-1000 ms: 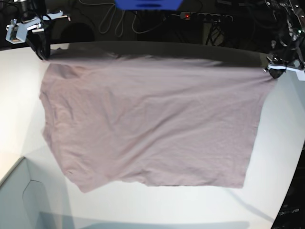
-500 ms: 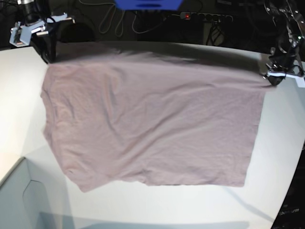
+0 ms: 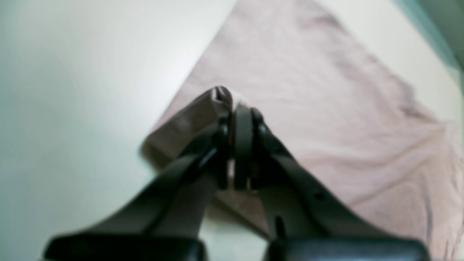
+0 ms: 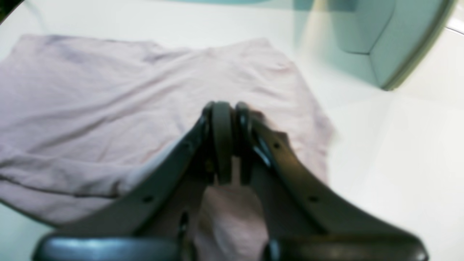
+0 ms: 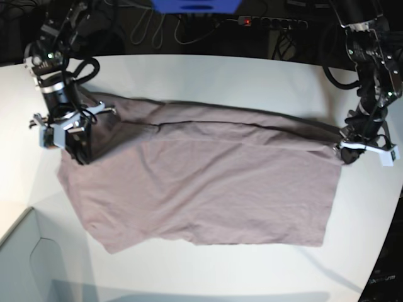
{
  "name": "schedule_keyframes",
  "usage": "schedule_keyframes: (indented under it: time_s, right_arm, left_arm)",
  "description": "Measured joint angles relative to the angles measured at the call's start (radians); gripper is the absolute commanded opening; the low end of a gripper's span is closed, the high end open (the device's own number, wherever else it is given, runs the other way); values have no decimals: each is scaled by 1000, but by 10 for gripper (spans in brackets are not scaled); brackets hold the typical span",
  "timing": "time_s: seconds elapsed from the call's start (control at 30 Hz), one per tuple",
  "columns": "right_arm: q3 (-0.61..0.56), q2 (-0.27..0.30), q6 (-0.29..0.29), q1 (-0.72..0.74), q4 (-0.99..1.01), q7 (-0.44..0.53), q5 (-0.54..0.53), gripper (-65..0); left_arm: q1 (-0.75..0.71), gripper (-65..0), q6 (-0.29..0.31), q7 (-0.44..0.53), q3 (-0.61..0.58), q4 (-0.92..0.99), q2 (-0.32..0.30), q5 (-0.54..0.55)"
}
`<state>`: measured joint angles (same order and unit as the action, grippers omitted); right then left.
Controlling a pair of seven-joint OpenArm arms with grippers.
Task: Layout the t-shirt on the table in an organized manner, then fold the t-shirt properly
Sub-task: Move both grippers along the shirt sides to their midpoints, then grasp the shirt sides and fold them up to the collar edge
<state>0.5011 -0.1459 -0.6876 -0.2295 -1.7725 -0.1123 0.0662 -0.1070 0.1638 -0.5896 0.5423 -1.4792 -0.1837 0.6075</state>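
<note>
left wrist view: the left gripper has its fingers clenched on a corner of the pink t-shirt.
right wrist view: the right gripper pinches another corner.
base view: the shirt lies mid-counter, its far edge folded forward.

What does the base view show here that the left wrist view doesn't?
Only the base view shows the whole t-shirt with its far edge drawn over the rest, the right end effector and the cables behind the table. Only the left wrist view shows the left end effector shut on bunched cloth. Both show shirt and table.
</note>
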Motion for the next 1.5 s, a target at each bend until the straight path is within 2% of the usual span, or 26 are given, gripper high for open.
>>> schedule_keyframes:
  time_s: [0.17,0.37,0.7,0.83,1.2,1.5]
  right_arm:
    - [-17,5,-2,164,151,8,120,-650]
    - [-16,17,-3,279,288,7,216,-650]
    - [-16,39,-3,375,394,7,225,-650]
    - [-14,60,-3,391,446,6,227,-650]
    - [-15,71,-2,467,496,7,222,-650]
    - [-14,101,-3,470,573,5,229,-650]
  left_arm:
    - [54,-648,-3,2,-13,92,-27,2]
    - [68,-648,-3,1,-11,167,-66,-1]
    - [111,-648,-3,2,-13,179,-77,-1]
    - [154,-648,-2,13,-11,251,-82,1]
    - [250,-648,-3,13,-15,350,-85,0]
    - [258,-643,-3,11,-15,354,-82,-2]
